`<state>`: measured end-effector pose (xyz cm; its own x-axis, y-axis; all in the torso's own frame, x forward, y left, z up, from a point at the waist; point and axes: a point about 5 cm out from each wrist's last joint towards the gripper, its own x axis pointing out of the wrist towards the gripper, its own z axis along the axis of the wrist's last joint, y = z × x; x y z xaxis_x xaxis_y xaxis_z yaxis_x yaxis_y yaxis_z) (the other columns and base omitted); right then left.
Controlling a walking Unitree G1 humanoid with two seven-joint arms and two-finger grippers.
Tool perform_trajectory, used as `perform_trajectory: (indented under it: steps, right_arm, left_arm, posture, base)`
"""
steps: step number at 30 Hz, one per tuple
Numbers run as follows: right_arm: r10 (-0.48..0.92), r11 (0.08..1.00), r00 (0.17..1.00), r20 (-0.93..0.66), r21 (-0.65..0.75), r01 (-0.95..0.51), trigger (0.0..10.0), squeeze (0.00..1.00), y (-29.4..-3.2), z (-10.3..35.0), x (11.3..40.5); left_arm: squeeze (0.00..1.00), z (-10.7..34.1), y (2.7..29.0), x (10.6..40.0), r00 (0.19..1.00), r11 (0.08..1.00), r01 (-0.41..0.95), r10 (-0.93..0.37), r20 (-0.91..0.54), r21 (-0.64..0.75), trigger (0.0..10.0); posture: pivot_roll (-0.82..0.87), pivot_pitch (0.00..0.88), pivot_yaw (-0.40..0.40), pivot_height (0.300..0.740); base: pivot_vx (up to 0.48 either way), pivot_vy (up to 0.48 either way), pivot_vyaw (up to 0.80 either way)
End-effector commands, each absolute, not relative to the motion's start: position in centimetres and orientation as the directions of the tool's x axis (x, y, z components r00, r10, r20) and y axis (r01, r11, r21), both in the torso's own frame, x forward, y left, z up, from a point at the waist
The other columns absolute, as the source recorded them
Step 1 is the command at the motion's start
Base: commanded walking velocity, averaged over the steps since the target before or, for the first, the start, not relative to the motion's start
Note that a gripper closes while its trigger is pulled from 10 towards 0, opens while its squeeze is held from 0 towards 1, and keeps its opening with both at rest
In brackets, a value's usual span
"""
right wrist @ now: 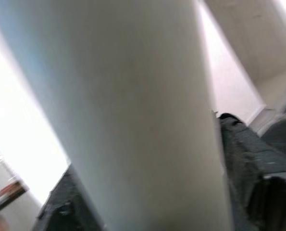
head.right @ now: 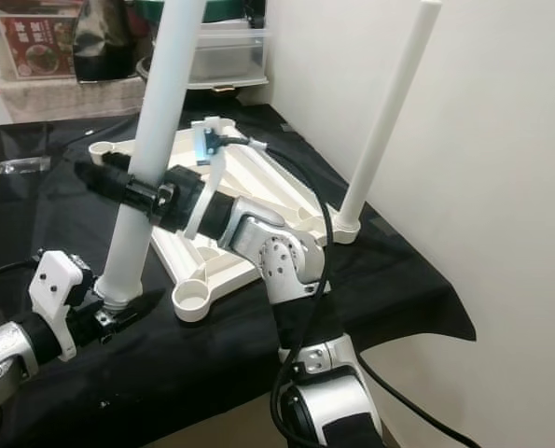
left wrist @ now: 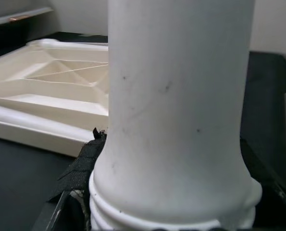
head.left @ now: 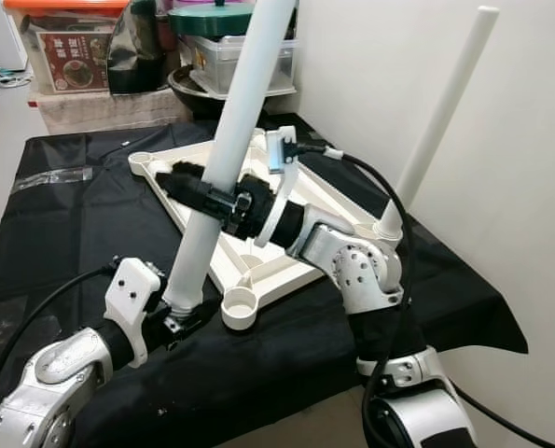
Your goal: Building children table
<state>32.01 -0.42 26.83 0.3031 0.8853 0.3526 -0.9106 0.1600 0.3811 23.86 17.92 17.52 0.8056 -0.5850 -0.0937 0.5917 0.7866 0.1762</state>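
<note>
A cream table top [head.left: 275, 271] lies upside down on the black cloth [head.left: 62, 224]. One white leg [head.left: 440, 117] stands in its far right corner socket. Both grippers hold a second white leg [head.left: 235, 131], which is tilted with its top leaning to the right. My left gripper [head.left: 179, 317] is shut on the leg's ribbed lower end [left wrist: 176, 120], just left of the empty near corner socket [head.left: 241, 306]. My right gripper [head.left: 202, 191] is shut around the leg's middle [right wrist: 133, 120], with a black finger [right wrist: 248, 159] on either side of it.
Storage boxes [head.left: 72, 51] and a clear plastic bin [head.left: 230, 61] are stacked behind the table. A white wall [head.left: 510, 187] runs close along the right side. The cloth hangs over the front edge near my arms.
</note>
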Motion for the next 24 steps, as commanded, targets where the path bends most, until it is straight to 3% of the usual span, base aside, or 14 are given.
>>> perform_trajectory:
  steps: [1,2,4,5,6,11,14,17,24]
  right_arm:
    - [0.862,0.239,0.382,0.334,0.397,-0.886,10.0,0.0,-0.3,27.0,32.7]
    - [0.862,0.239,0.382,0.334,0.397,-0.886,10.0,0.0,-0.3,27.0,32.7]
    - [0.803,0.321,0.511,0.307,0.499,-0.805,10.0,0.0,-0.6,26.3,33.5]
    - [0.803,0.321,0.511,0.307,0.499,-0.805,10.0,0.0,-0.6,26.3,33.5]
    - [0.771,0.352,0.569,0.285,0.554,-0.755,10.0,0.0,-0.4,25.5,33.6]
    - [0.761,0.367,0.59,0.27,0.571,-0.735,10.0,0.0,0.0,24.7,33.4]
    - [0.725,0.409,0.652,0.223,0.622,-0.668,10.0,0.0,0.4,23.3,33.5]
    - [0.713,0.412,0.667,0.216,0.64,-0.649,10.0,0.0,0.5,23.2,33.5]
    - [0.711,0.344,0.667,0.223,0.716,-0.607,10.0,0.0,1.5,23.6,33.2]
  left_arm:
    - [0.0,17.9,17.8,24.6,0.832,0.801,0.549,-0.55,-0.07,0.238,10.0]
    - [0.0,17.9,17.8,24.6,0.832,0.801,0.549,-0.55,-0.07,0.238,10.0]
    - [0.0,18.1,18.0,25.9,0.897,0.849,0.43,-0.439,-0.044,0.308,10.0]
    - [0.0,18.1,18.0,25.9,0.897,0.849,0.43,-0.439,-0.044,0.308,10.0]
    - [0.0,17.7,17.1,26.5,0.908,0.852,0.407,-0.417,-0.044,0.33,10.0]
    - [0.0,17.2,15.9,26.7,0.9,0.842,0.424,-0.432,-0.054,0.335,10.0]
    - [0.0,16.7,13.2,26.8,0.88,0.817,0.463,-0.471,-0.067,0.343,10.0]
    - [0.0,16.5,12.6,26.6,0.87,0.808,0.48,-0.487,-0.07,0.343,10.0]
    - [0.0,16.0,11.5,26.6,0.869,0.791,0.478,-0.49,-0.073,0.381,10.0]
  posture:
    - [0.13,0.0,-0.081,0.74]
    - [0.13,0.0,-0.081,0.74]
    - [0.13,0.0,-0.083,0.74]
    - [0.13,0.0,-0.083,0.74]
    - [0.12,0.0,-0.08,0.74]
    - [0.12,0.0,-0.08,0.74]
    - [0.12,0.0,-0.078,0.74]
    - [0.12,0.0,-0.077,0.74]
    - [0.13,0.0,-0.083,0.74]
  base:
    - [0.0,0.0,0.0]
    - [0.0,0.0,0.0]
    - [0.0,0.0,0.0]
    - [0.0,0.0,0.0]
    - [0.0,0.0,0.0]
    - [0.0,0.0,0.0]
    - [0.0,0.0,0.0]
    - [0.0,0.0,0.0]
    - [0.0,0.0,0.0]
